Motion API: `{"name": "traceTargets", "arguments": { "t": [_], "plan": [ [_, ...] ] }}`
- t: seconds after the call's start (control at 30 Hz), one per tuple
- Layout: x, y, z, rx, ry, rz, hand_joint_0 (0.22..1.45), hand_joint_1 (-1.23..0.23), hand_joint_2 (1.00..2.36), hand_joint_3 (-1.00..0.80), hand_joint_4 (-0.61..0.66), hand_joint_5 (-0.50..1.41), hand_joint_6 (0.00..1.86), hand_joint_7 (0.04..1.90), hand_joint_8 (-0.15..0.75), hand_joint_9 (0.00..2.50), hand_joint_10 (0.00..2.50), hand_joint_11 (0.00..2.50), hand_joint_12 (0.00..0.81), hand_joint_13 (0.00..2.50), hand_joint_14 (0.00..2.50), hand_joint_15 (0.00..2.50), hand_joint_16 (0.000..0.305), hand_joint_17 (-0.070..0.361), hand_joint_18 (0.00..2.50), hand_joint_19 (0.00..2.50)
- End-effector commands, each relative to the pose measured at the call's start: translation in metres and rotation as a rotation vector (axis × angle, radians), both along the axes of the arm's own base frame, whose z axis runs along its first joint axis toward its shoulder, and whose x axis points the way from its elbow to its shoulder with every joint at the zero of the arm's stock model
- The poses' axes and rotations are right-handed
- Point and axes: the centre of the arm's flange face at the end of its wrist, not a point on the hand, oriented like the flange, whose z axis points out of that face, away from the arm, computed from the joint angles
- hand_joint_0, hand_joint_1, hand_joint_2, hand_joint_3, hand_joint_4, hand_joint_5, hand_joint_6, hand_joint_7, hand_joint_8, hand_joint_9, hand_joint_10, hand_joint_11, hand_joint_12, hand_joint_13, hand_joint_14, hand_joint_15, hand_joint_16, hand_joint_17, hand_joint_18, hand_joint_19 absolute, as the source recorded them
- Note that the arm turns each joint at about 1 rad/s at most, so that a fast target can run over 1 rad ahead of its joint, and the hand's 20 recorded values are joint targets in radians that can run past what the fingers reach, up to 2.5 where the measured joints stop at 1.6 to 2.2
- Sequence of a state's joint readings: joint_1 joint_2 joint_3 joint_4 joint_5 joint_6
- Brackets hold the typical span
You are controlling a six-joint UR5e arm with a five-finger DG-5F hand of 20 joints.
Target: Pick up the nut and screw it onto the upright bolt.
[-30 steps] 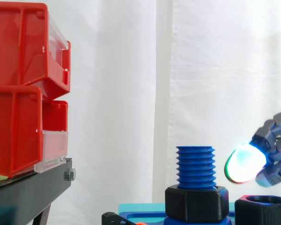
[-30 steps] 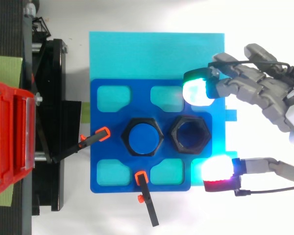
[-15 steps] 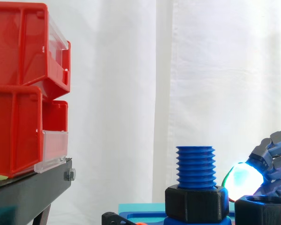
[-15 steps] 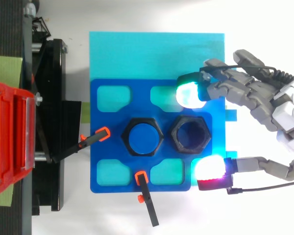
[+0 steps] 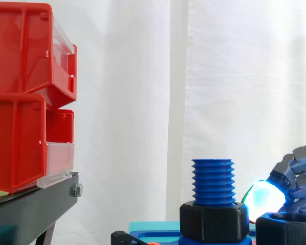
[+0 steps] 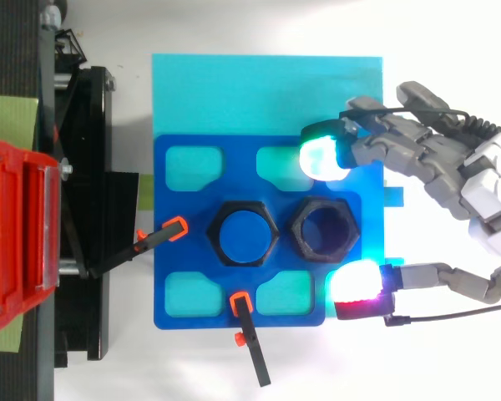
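At the left, red bins (image 5: 20, 97) sit on the black stand (image 5: 33, 206), outside the work area. Two orange-tipped clamps (image 6: 174, 227) bear on the blue plate (image 6: 171, 251); we judge that they keep it from sliding under screwing torque. The blue bolt (image 5: 212, 181) stands upright in a black hex collar (image 5: 214, 222), thread exposed. The nut (image 6: 323, 230) rests on the plate just right of the bolt, bore upward, not yet lifted. The hand (image 6: 476, 180) is spread wide and holds nothing: its cyan pad (image 6: 321, 159) and magenta pad (image 6: 356, 288) straddle the nut, each clear of it. We read this as alignment for a pinch across the nut.
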State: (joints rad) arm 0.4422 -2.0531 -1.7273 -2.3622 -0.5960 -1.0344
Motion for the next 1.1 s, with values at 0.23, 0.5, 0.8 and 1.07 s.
{"name": "traceTargets", "arguments": {
  "t": [0.23,0.5,0.8,1.07],
  "plan": [
    [0.0017,0.0005,-0.0038,0.017,-0.015,0.000,0.40,-0.80,1.00,-0.50,0.22,-0.26,0.50,0.70,0.314,0.25,0.00,0.00,0.433,0.30,0.00,0.00,0.058,0.130,0.18,0.00],
    [0.0018,0.0007,-0.0039,0.017,-0.015,0.003,0.41,-0.80,1.00,-0.50,0.23,-0.26,0.50,0.73,0.312,0.25,0.00,0.00,0.432,0.31,0.00,0.00,0.057,0.129,0.18,0.00],
    [0.0019,0.0012,-0.0039,0.017,-0.015,0.009,0.51,-0.83,1.00,-0.50,0.23,-0.24,0.50,0.83,0.288,0.28,0.00,0.00,0.386,0.32,0.00,0.00,0.048,0.107,0.20,0.00],
    [0.0019,0.0012,-0.0039,0.016,-0.014,0.009,0.54,-0.83,1.00,-0.50,0.25,-0.23,0.50,0.91,0.289,0.31,0.00,0.00,0.377,0.35,0.00,0.00,0.046,0.103,0.22,0.00]
  ]
}}
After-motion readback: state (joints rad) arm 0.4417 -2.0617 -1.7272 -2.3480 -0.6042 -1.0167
